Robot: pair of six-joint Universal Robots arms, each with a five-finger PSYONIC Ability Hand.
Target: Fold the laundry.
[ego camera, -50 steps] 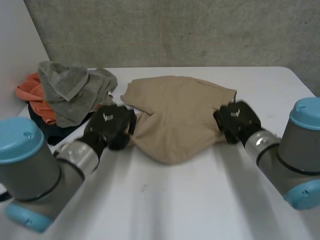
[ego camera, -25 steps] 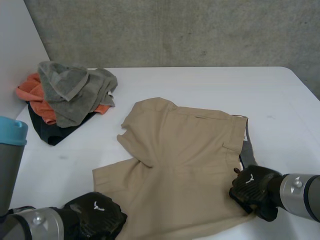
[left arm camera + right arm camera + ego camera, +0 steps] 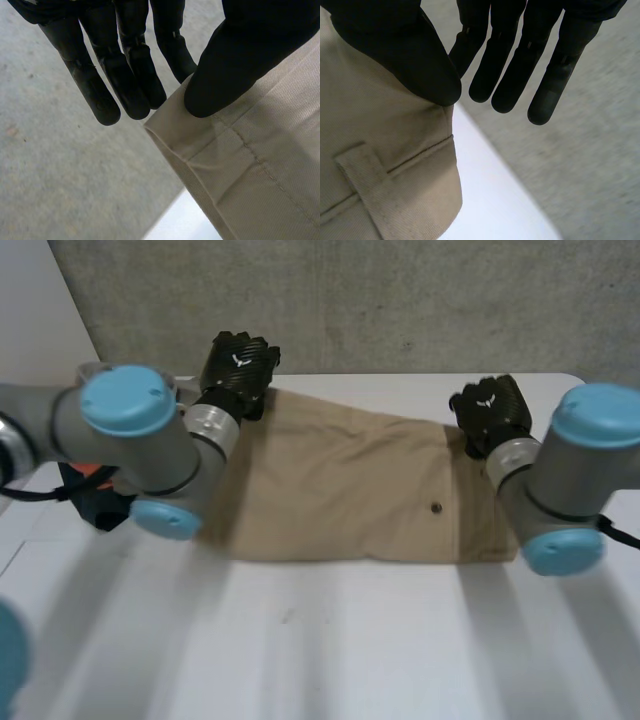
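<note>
Tan shorts (image 3: 350, 490) are held up by both hands as a wide band across the middle of the frame, above the white table (image 3: 330, 640). The left hand (image 3: 237, 368) is placed at the band's upper left corner, the right hand (image 3: 490, 410) at its upper right corner. In both wrist views the other three fingers (image 3: 135, 75) are held straight, well apart from the thumb, past the cloth's edge. The thumb and index finger pinch the cloth's edge.
</note>
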